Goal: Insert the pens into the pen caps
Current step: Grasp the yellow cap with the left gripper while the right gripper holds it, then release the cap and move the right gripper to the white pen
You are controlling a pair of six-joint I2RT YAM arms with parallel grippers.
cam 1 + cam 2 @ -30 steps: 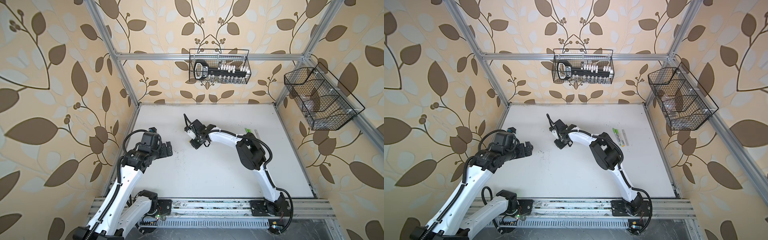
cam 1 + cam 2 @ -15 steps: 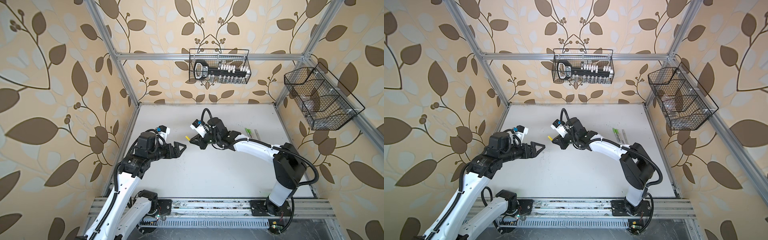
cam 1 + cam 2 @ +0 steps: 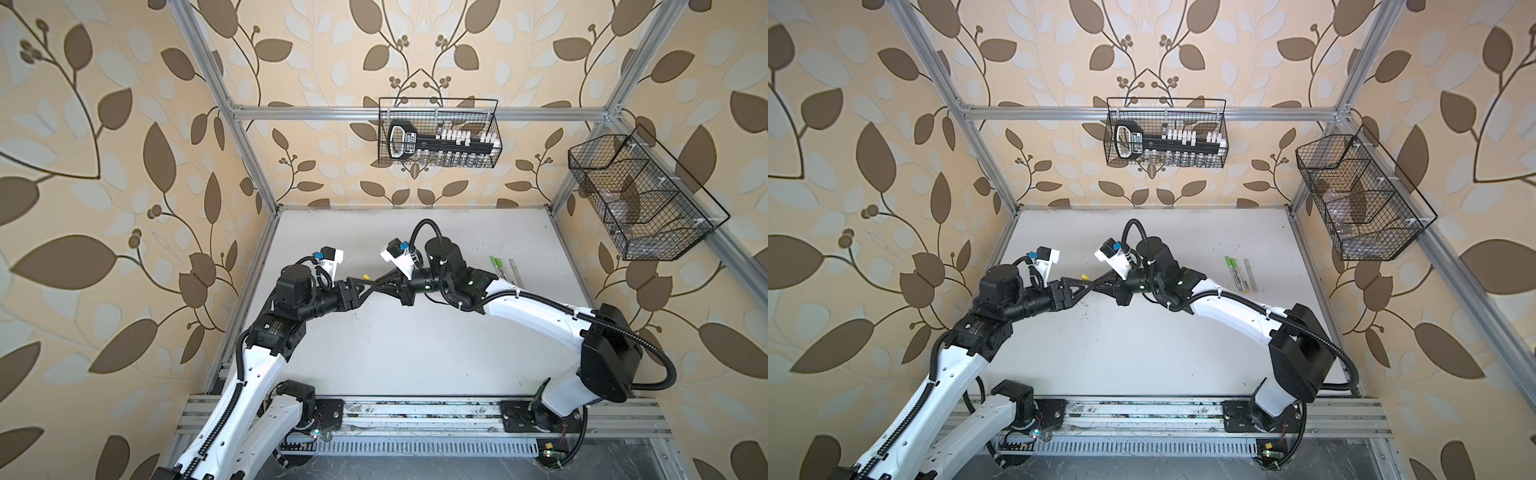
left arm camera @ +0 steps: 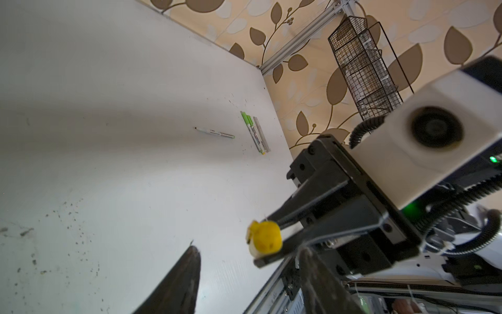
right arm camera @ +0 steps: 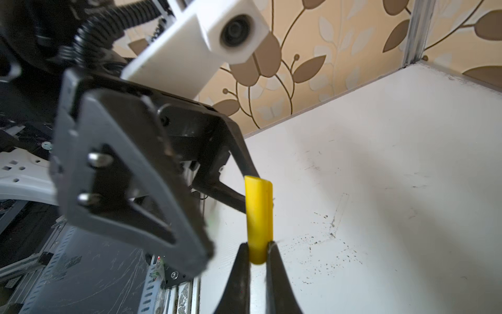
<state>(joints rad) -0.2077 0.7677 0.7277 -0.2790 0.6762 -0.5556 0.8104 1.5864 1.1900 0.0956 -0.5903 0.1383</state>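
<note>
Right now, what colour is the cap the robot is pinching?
Yellow. The pen cap in the right gripper shows best in the right wrist view.

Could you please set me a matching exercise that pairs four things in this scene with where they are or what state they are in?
Things: 1 yellow pen cap; 2 uncapped pen; 3 two green-capped pens; 4 left gripper.
States: A lying alone on the table; B jaws open, close to the cap; C pinched in the right gripper; D side by side near the table's right edge.
Pairs: 1-C, 2-A, 3-D, 4-B.
</note>
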